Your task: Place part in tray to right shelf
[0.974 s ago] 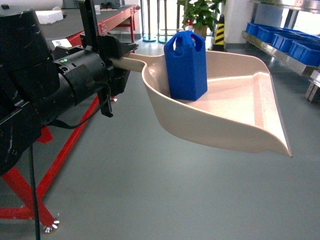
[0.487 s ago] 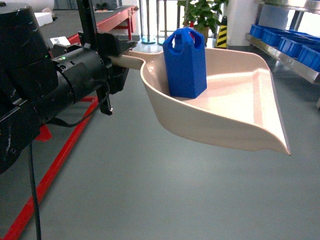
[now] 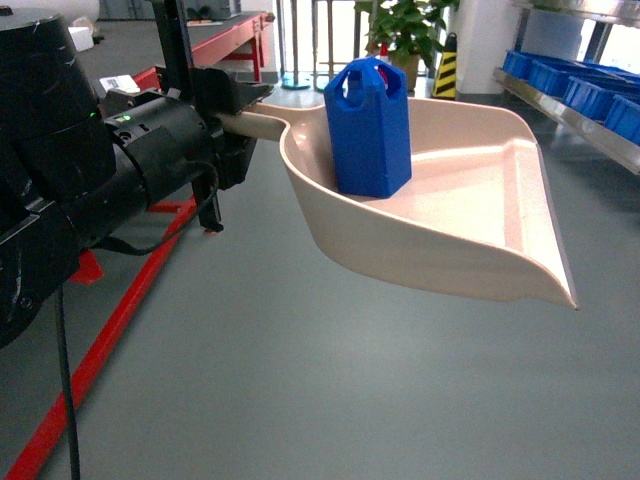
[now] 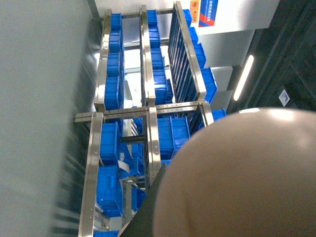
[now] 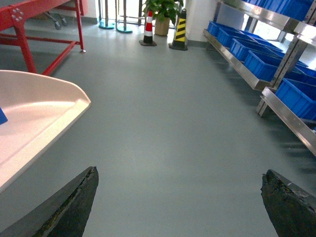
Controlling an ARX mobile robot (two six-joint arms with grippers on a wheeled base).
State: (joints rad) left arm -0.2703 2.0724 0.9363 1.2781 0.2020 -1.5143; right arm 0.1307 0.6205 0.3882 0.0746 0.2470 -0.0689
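- Three views are showing different parts of the scene; only the head view is showing the part (image 3: 369,125) whole, standing upright in the deep end of the tray (image 3: 470,215), close to where the handle joins.
- Left gripper (image 3: 232,110) is clamping the tray's handle in the head view, holding the tray level above the grey floor (image 3: 300,390); its fingers are closing narrowly on that handle.
- Right gripper (image 5: 180,197) is appearing only in the right wrist view, its two dark, rough-edged fingertips (image 5: 69,207) standing wide apart with nothing between them.
- Right wrist view is also catching the tray's lip at left with a sliver of blue at its edge, and the shelf (image 5: 276,74) at right, its steel rails carrying blue crates (image 5: 261,61).
- Left wrist view is looking past the tray's smooth beige underside at the steel shelf, shown turned sideways and full of crates; a blue and orange sign (image 4: 205,11) is hanging above, its writing too small to read.
- Part is looking like glossy moulded plastic with a loop handle and holes on its angled top; the tray is matte cream plastic with curved walls and a flat lip.
- Red table frame (image 3: 120,300), a plant (image 3: 405,25) and a striped post (image 3: 445,65) are standing behind.
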